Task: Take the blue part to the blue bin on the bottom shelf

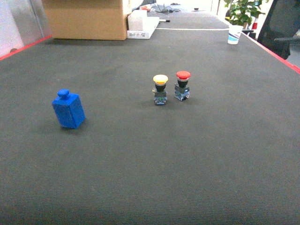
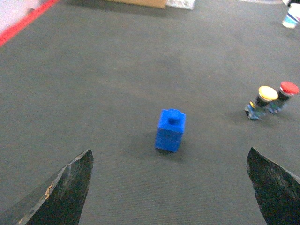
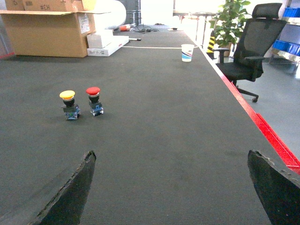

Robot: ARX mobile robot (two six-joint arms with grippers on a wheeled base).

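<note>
Black, rough-edged fingers [image 2: 65, 192] of the left gripper [image 2: 171, 187] stand wide apart at the bottom corners of the left wrist view, holding nothing, with dark woven matting [image 2: 93, 84] showing between them. Straight ahead of that open gap, near but not yet between the fingers, stands the small blue plastic block with a round stud on top [image 2: 170, 130], upright and apart from everything else. It looks rigid, light and smooth-sided, so I judge it will not deform but could slip or tip if pinched high; the flat side faces below the stud seem the surest place to take hold, squarely across the body. Farther off to the gripper's right sit two push-button switches close beside each other, one with a yellow domed cap [image 2: 261, 101] and one with a red domed cap [image 2: 284, 95], each on a dark, bluish base. The right gripper [image 3: 171, 187] is likewise spread and empty, its fingers framing bare matting, the two switches ahead to its left. Beyond those lie a brown cardboard box [image 3: 49, 32], a white paper cup [image 3: 187, 52], a black mesh office chair [image 3: 251, 44] and a potted green plant [image 3: 229, 21]. Blue bins on a shelf appear at the top right of the right wrist view.
</note>
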